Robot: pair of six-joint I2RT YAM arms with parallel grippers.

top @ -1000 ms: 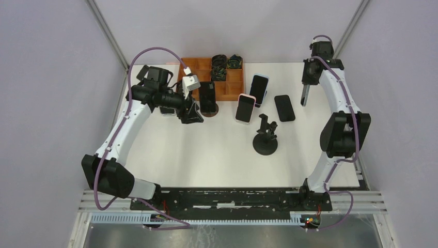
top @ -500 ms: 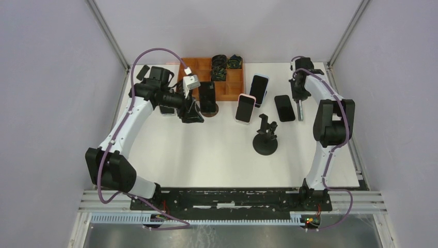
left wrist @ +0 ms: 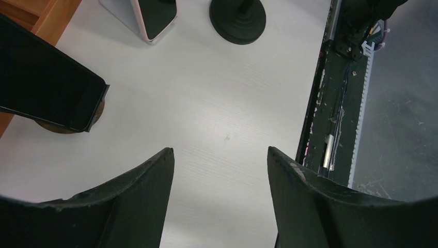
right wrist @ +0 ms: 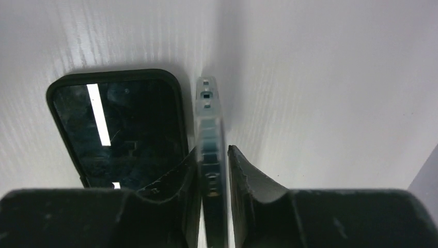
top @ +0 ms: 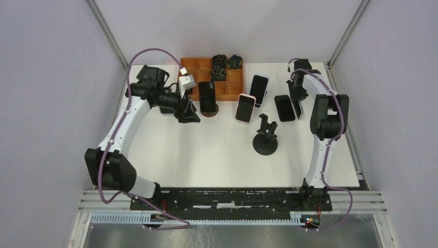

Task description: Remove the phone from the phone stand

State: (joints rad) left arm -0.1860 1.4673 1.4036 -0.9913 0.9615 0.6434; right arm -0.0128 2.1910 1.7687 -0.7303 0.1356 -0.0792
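My right gripper (right wrist: 213,149) is low at the back right (top: 297,103), and a slim phone (right wrist: 209,111) stands on edge between its fingers. Thin gaps show on both sides of this phone, so the jaws are slightly open around it. Its far end is at the table, right beside a black phone (right wrist: 121,129) lying flat (top: 284,107). An empty black phone stand (top: 265,140) sits mid-table. My left gripper (left wrist: 219,150) is open and empty, just left (top: 192,113) of a black phone (top: 207,96) propped on a brown stand (left wrist: 57,126).
A pink-cased phone (top: 246,108) and a blue-cased phone (top: 259,89) lean on stands near the middle back. An orange compartment tray (top: 227,92) with dark parts sits at the back. The black base rail (left wrist: 341,103) borders the near edge.
The right arm swung in from the back right corner and lowered the phone beside the flat black phone; its jaws eased apart. The left gripper shifted slightly left.
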